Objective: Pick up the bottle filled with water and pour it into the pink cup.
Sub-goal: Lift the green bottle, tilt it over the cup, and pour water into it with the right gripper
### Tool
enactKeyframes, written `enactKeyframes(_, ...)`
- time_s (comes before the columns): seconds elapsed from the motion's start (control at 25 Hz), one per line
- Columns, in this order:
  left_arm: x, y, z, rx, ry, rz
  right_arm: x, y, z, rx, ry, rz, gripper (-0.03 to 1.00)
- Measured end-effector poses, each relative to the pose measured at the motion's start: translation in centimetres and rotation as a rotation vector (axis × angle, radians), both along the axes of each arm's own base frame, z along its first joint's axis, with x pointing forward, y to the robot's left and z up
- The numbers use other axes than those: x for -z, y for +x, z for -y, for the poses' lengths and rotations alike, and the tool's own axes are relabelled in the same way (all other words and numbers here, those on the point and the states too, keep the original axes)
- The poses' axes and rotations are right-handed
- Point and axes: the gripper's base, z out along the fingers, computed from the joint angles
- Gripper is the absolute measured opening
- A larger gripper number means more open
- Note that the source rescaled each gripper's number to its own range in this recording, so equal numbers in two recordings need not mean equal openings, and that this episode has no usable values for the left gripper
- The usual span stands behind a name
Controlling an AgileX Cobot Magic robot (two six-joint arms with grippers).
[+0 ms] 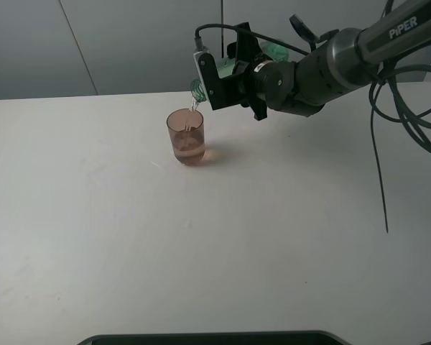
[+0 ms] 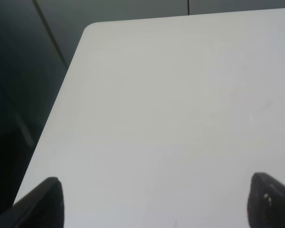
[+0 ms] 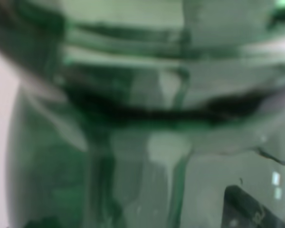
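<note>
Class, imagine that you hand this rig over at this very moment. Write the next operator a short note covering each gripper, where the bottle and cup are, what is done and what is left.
Left gripper: open, empty, over bare table.
Right gripper: shut on the bottle, which is tipped on its side with its mouth just above the pink cup.
The cup stands upright on the table and is partly filled.
Done: the bottle is picked up and the pour is under way, with a thin stream falling into the cup.
Left: finish the pour, then probably right the bottle and set it down.
</note>
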Motion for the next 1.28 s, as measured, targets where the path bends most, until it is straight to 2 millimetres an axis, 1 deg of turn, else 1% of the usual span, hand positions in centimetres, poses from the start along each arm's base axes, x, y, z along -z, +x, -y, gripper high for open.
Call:
enactKeyframes(0.4,0.0,0.0,0.0,0.0,0.0,0.0,-0.16,0.09,0.05,0.0,-0.018,0.024,0.0)
enactKeyframes(0.76,0.0,0.0,0.0,0.0,0.0,0.0,-0.17,0.13,0.12,0.018,0.001,0.016,0.0)
enactKeyframes(0.96,0.0,0.0,0.0,0.0,0.0,0.0,-0.19,0.14,0.14,0.06,0.099,-0.011,0.0)
enactKeyframes(1.28,0.0,0.0,0.0,0.0,0.0,0.0,-0.17,0.1,0.1,0.164,0.341,-0.084,0.0)
